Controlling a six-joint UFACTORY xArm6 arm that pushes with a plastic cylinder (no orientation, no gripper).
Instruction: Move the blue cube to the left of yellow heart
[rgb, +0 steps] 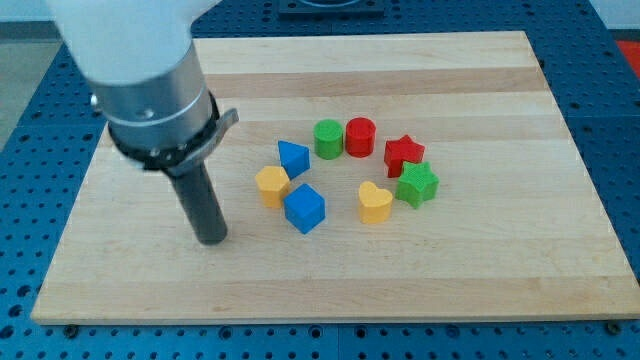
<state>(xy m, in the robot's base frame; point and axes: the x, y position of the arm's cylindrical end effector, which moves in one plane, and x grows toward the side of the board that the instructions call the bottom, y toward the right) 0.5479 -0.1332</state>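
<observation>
white arm housing (125, 45) cropped at top.

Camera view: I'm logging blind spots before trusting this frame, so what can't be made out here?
- Upper arm: cut off by the view's top edge; only the white housing and grey collar show.
- My tip: whether it touches the wooden board can't be told; it stands to the view's left of the blue cube.
- Yellow heart: its far side against the green star is hidden.
</observation>
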